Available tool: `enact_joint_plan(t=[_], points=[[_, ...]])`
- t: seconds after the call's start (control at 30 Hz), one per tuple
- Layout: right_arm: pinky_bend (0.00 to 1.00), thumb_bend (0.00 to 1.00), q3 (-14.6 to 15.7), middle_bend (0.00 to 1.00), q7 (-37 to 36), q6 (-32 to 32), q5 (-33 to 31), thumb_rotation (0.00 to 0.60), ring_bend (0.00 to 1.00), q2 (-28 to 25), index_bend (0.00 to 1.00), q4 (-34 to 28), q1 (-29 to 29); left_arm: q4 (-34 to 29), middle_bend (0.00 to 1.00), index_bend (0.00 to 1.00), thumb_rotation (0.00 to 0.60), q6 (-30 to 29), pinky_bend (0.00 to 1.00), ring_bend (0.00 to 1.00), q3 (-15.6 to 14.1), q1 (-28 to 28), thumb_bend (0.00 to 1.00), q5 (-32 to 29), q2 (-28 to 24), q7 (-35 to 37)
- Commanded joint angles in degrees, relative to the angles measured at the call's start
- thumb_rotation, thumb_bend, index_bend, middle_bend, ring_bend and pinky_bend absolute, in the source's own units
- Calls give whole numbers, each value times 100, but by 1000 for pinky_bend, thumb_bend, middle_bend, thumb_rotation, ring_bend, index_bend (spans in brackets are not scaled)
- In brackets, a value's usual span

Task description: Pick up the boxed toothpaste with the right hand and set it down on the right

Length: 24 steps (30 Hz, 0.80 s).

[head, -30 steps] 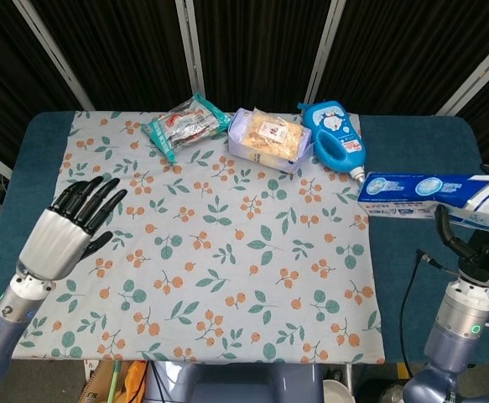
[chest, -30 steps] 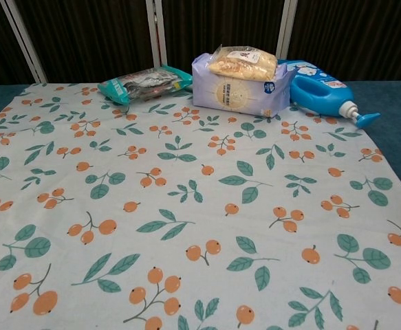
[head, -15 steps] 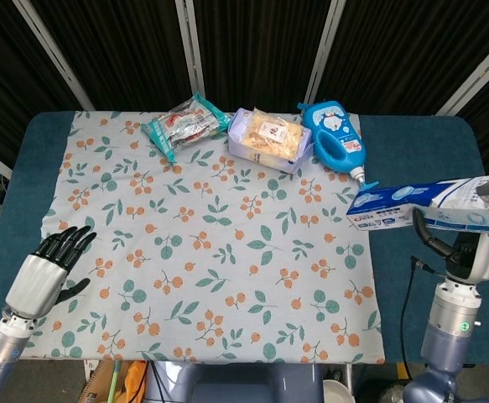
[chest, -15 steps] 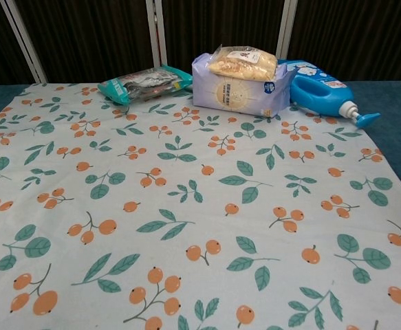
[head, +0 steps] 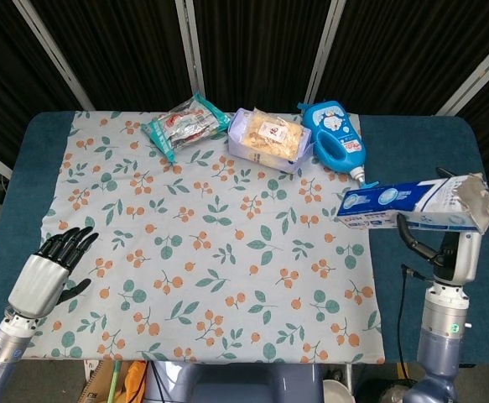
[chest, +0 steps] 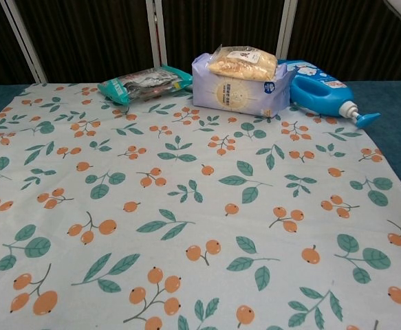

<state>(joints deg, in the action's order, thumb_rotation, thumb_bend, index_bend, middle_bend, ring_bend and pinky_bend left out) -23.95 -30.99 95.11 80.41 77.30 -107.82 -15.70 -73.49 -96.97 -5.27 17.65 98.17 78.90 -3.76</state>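
Two hands show in the head view. The right hand [head: 445, 243] has its dark fingers [head: 418, 245] curled up around the toothpaste box [head: 403, 206] and grips it from below, holding it in the air over the right edge of the tablecloth [head: 227, 252], its long side roughly level and its left end pointing toward the middle. The box's nearest neighbour is the nozzle of the blue bottle [head: 335, 138], which lies at the cloth's far right corner. Left of the bottle sits a snack pack [head: 267, 138], then a green wrapper [head: 185, 126], both along the far edge. The left hand [head: 47, 273] hangs in the air by the cloth's near left corner, fingers apart and holding nothing, over the cloth's left edge.
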Motion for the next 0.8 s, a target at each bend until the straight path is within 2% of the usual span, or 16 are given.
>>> enact_joint_plan(t=[0.03, 0.33, 0.5, 0.6, 0.8], points=[[574, 482, -3, 610, 7, -34, -36, 600, 617, -6, 436, 22, 4, -12, 129, 113, 600, 35, 267, 158, 26, -10, 102, -6, -4, -4], [574, 508, 26, 633, 190, -79, -75, 600, 638, 25, 460, 43, 3, -71, 132, 129, 600, 104, 267, 158, 105, -48, 102, -9, -26, 2], [573, 508, 215, 633, 556, -473, -281, 600, 638, -157, 460, -37, 2, -82, 138, 145, 600, 156, 267, 158, 133, -58, 102, 17, -44, -3], [574, 508, 464, 632, 1067, -877, -461, 600, 638, -362, 460, -67, -6, -77, 142, 148, 600, 167, 267, 158, 143, -58, 102, 64, -48, 6], [573, 509, 1252, 633, 2498, -1610, -676, 600, 638, -623, 460, 64, 9, -65, 146, 149, 600, 198, 267, 158, 162, -69, 102, 116, -73, 34]])
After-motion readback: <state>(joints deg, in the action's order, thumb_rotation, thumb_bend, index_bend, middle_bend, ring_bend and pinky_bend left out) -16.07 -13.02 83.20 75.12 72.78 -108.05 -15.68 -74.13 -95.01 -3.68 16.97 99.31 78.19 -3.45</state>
